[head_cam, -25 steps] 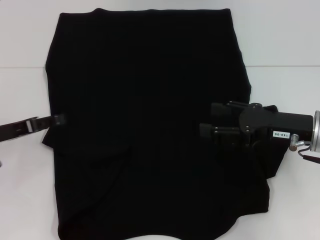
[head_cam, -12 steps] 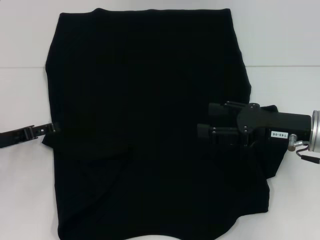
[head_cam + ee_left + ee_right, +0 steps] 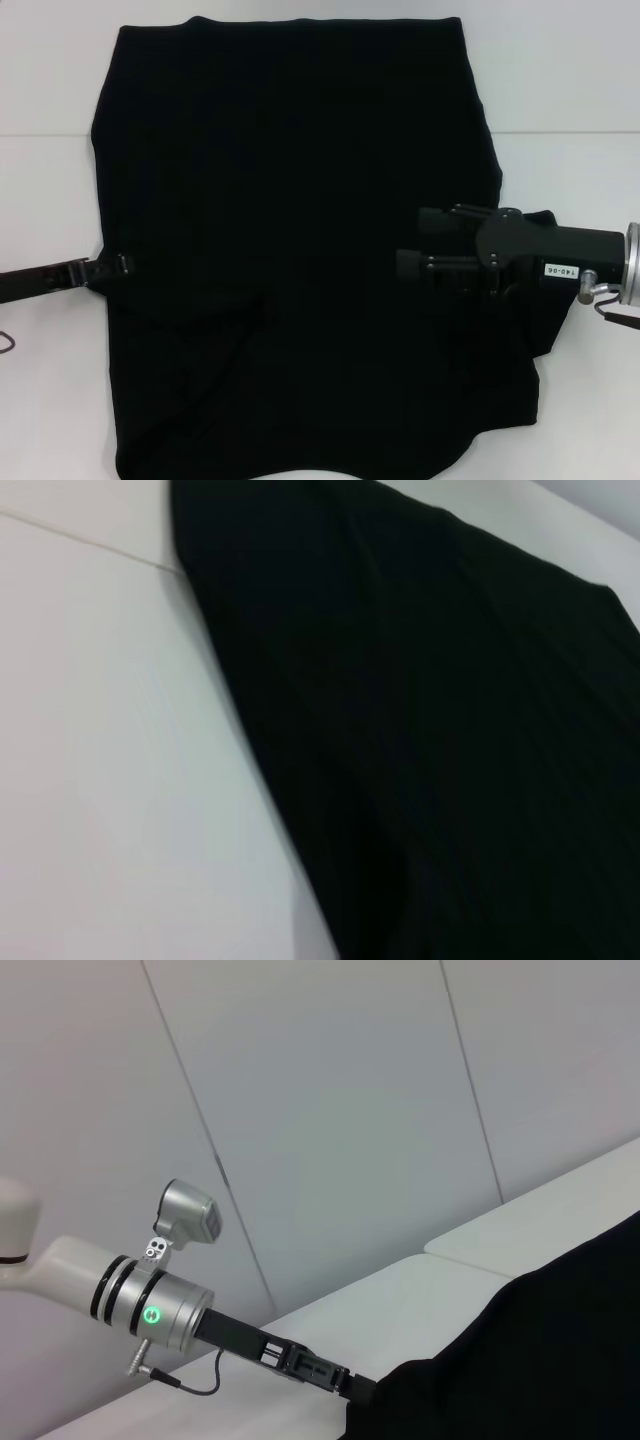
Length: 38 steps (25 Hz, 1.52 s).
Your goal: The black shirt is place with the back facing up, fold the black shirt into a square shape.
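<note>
The black shirt (image 3: pixel 300 250) is spread across the centre of the table (image 3: pixel 570 90). The left gripper (image 3: pixel 118 265) is placed at its left edge; the right gripper (image 3: pixel 415 245) is placed over its right half.

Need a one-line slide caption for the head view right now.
Black shirt spread on the white table; left gripper at its left edge, right gripper over its right side.

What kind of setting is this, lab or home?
Probably a lab or test cell: a bare white table, plain panelled white walls, and only the black shirt laid flat between the left gripper and right gripper.
</note>
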Motion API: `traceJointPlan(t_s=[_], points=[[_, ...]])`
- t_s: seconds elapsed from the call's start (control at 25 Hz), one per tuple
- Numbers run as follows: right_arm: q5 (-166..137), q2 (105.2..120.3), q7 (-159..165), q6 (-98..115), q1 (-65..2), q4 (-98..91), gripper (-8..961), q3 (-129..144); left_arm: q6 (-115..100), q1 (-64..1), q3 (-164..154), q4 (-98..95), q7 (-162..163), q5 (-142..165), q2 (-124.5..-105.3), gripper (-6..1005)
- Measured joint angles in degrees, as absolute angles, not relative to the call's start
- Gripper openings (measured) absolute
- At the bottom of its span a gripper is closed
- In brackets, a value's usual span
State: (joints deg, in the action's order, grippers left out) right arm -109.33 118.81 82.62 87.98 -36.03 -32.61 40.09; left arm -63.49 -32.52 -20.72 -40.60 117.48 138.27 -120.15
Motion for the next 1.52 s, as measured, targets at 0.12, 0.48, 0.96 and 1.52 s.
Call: traceJointPlan(t_s=[0.12,0.48,0.96,1.52], points=[[-109.33,118.76,82.62,87.98,-36.08,-32.61,886,40.07,-63.08,-32.74,-21.27,-40.56,118.52,138.95,-120.20,887],[-109.33,118.65,82.62,88.05,-35.92,-32.61,883,40.07,-62.62,-33.03,-21.32,-40.63,119.67,139.51,-120.20,697],[-109.33,118.64,82.62,88.07,-35.95,-32.60,883,40.08,-62.98,-33.67,-21.49,-40.71,120.63,139.47,-119.91,289],[-109.33,118.64,82.61,88.07,-35.84,-32.61,882,40.08,-65.19,-38.54,-27.93,-40.43,126.80,139.48,-119.24,37]])
